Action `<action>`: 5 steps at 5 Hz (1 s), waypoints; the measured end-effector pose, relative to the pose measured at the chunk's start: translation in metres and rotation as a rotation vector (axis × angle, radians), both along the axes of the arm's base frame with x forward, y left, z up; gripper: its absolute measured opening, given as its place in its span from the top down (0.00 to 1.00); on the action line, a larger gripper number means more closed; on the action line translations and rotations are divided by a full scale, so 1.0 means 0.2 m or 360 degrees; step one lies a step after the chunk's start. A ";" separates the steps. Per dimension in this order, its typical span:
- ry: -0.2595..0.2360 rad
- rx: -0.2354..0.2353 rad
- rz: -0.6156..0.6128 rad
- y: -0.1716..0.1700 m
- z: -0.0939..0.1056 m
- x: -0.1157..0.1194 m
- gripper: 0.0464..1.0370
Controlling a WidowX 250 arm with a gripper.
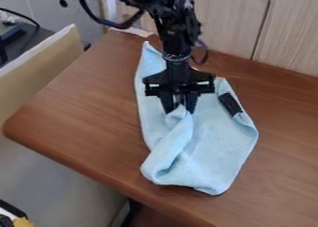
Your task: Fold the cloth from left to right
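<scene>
Light blue towelling cloth (214, 147) on the brown wooden table (87, 110), a fold pinched in the black two-finger gripper (179, 110).

We judge the cloth light, soft and limp, nothing fragile, with enough nap to give good grip; it will likely sag and crease wherever unsupported, so we would take hold near the left edge, a small pinch of one layer, and carry it low toward the right. It lies near the table's front edge, a loose roll along its lower left, with a small black oblong item (230, 104) at its upper right that could snag the fold. Gripper hangs over the cloth's middle, fingers a little apart, a raised tuft of cloth between the tips; we read that as a hold.
</scene>
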State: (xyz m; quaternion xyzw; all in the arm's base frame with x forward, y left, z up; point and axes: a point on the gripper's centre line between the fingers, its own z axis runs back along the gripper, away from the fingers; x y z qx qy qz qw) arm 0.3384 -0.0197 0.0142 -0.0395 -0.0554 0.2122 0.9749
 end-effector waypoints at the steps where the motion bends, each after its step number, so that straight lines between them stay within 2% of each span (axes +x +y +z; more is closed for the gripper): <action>1: -0.0016 0.0020 0.0010 0.01 0.00 0.00 0.16; 2: -0.0005 0.0006 -0.0006 0.00 -0.02 -0.02 0.03; 3: 0.0002 -0.0003 -0.0035 0.00 -0.02 -0.02 0.03; 5: -0.0091 -0.0070 -0.0097 -0.02 0.15 -0.01 0.04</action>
